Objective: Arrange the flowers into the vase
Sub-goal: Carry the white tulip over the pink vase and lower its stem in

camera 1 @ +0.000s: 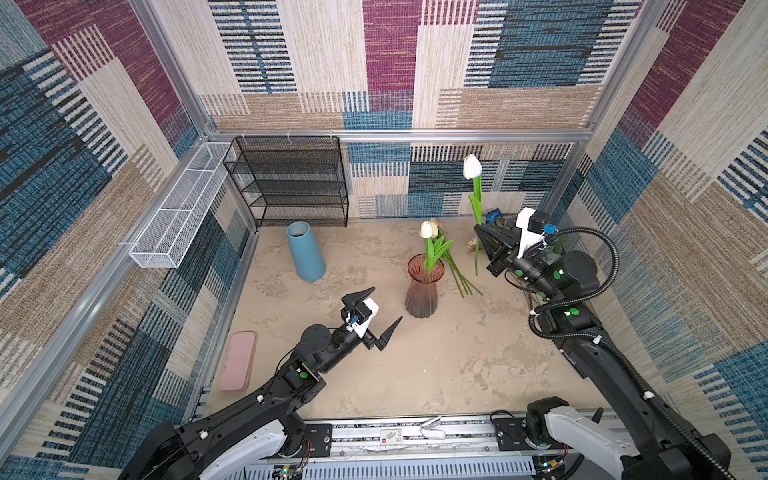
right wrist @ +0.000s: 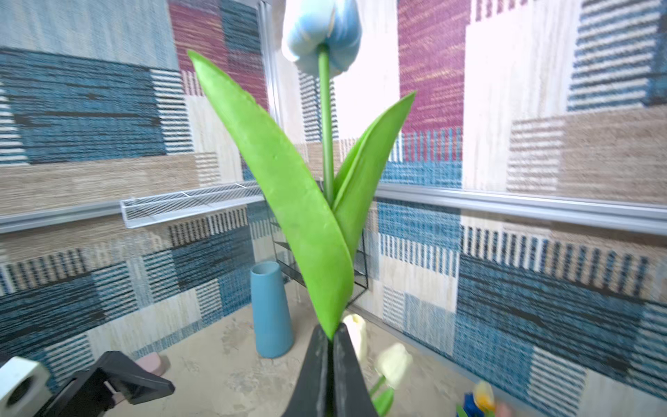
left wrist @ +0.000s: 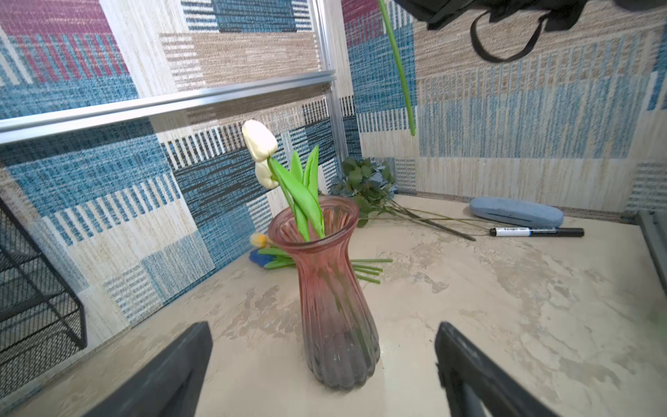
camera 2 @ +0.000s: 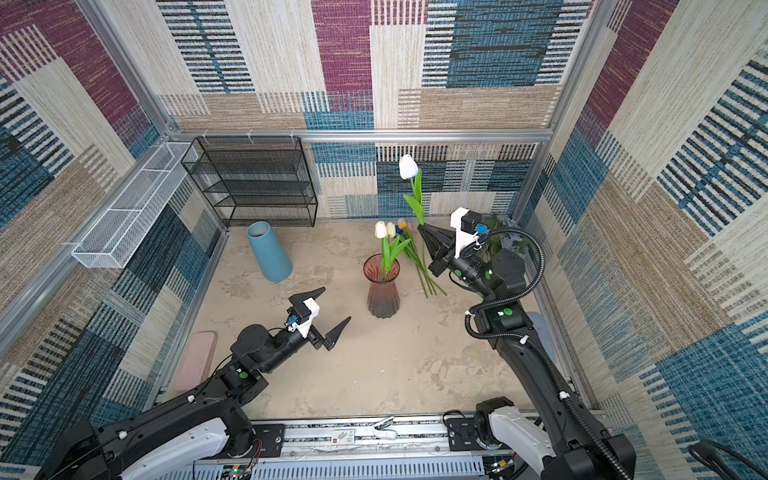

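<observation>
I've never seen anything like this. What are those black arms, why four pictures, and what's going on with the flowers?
Those are two robot arms, each ending in a two-fingered claw. Two pictures look down from overhead, nearly alike; the other two come from a camera on each wrist. On the table stand a pink glass vase holding two cream tulips and a blue vase; loose flowers lie beside the pink one. The right claw is shut on a pale tulip, held roughly upright in the air. The left claw is open and empty, facing the pink vase.
</observation>
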